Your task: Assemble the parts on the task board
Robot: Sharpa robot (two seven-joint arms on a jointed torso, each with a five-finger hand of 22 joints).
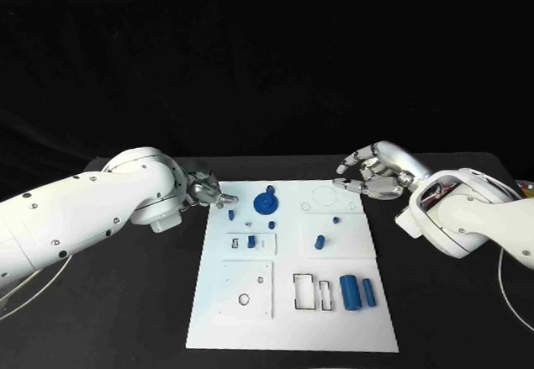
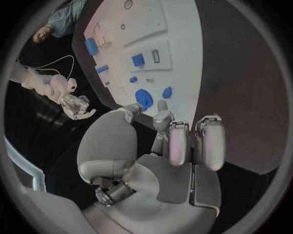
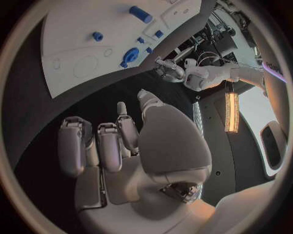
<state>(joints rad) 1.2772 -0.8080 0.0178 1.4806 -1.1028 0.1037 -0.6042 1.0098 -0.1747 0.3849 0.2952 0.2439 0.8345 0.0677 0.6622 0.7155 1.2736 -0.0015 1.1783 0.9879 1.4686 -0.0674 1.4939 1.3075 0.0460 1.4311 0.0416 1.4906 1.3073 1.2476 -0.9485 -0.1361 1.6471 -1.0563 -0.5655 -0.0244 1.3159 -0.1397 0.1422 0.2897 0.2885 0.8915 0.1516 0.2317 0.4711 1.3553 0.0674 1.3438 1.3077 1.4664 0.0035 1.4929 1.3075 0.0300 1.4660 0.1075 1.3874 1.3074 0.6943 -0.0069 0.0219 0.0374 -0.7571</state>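
Note:
The white task board (image 1: 288,322) lies in the middle of the black table. On it a blue round disc (image 1: 266,203) sits near the far edge, with a small blue square (image 1: 254,242) and short blue pegs (image 1: 322,242) around it. Two blue cylinders (image 1: 359,292) lie side by side at the near right. My left hand (image 1: 204,191) hovers at the board's far left corner, fingers loosely apart and holding nothing. My right hand (image 1: 373,174) is at the far right corner, also holding nothing. From the left wrist, my left hand (image 2: 177,146) rises before the disc (image 2: 144,97).
Recessed outlines mark the board (image 3: 73,44), among them a rectangle (image 1: 306,290) beside the cylinders and a ring (image 1: 326,198) at the far right. A pale cable (image 1: 31,287) trails on the table under my left arm. Black table surrounds the board.

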